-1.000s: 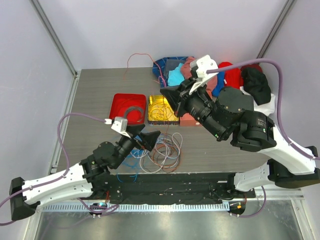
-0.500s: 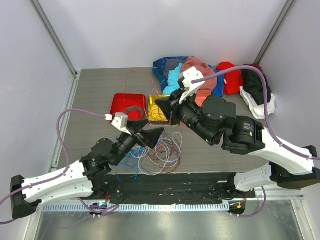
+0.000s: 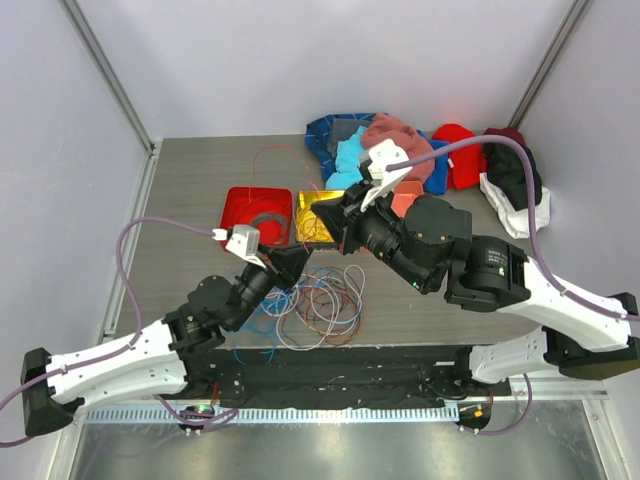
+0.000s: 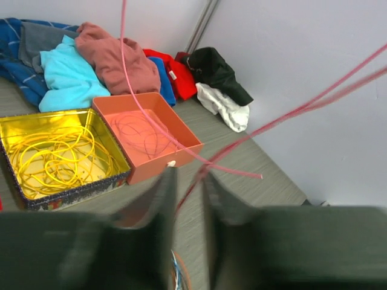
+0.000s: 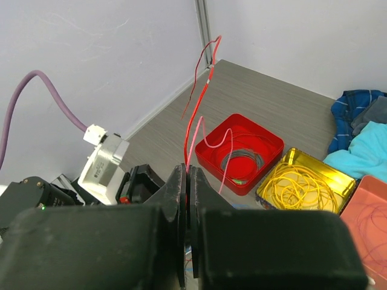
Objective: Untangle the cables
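The cables (image 3: 325, 305) lie in a loose multicoloured tangle on the table in front of the arms. My right gripper (image 5: 188, 172) is shut on a red cable (image 5: 195, 121) that rises from its tips, with a pink strand (image 5: 211, 142) beside it. In the top view this gripper (image 3: 335, 215) hovers over the trays. My left gripper (image 4: 188, 176) hangs high above the tangle's left edge (image 3: 293, 262). Its jaws stand a narrow gap apart. The taut red cable (image 4: 290, 115) runs through that gap without being pinched.
A red tray (image 5: 275, 142) holds a grey coil. Next to it sit a gold tin (image 4: 66, 187) of yellow cable and an orange tray (image 4: 163, 166) holding a thin pink wire. A heap of coloured clothes (image 3: 400, 140) fills the back right.
My left gripper's jaws have narrowed from wide open around the red cable. The right arm has swung left and lower over the trays, still holding the red cable.
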Controlling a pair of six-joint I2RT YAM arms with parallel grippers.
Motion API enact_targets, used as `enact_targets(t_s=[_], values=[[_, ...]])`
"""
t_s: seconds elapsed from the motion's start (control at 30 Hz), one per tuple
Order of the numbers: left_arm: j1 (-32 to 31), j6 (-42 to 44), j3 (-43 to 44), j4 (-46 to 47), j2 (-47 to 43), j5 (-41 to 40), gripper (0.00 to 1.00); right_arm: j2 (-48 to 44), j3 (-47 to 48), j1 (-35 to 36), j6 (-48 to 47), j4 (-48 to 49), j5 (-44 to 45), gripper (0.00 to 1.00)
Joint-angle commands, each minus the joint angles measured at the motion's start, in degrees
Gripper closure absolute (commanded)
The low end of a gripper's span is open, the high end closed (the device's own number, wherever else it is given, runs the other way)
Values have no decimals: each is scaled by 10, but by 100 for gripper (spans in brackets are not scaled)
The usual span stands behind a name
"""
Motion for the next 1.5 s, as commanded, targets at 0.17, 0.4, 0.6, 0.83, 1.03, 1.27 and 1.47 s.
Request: enact_targets(t_s=[0.17, 0.4, 0.6, 0.83, 1.03, 1.27, 1.47], values=[[-1, -13, -2, -31, -67, -28, 94, -47, -47, 1, 28, 37, 1, 99], [-1, -35, -14, -61, -105, -12, 100, -51, -119, 1, 72, 39, -34, 58], [-1, -26, 12, -76, -116, -14, 100, -96, -225, 1, 122, 70, -35, 46], [-1, -13, 43, -83, -112, -10, 100, -131, -339, 2, 166, 128, -98, 47], [-1, -20, 52, -88, -110, 7, 100, -138, -373, 2, 160, 172, -93, 48], [-1, -36, 53, -98, -111, 16, 100, -113, -381, 1, 117, 219, -67, 49], [-1, -44, 53, -100, -110, 23, 100, -88, -381, -2, 100, 243, -53, 50]])
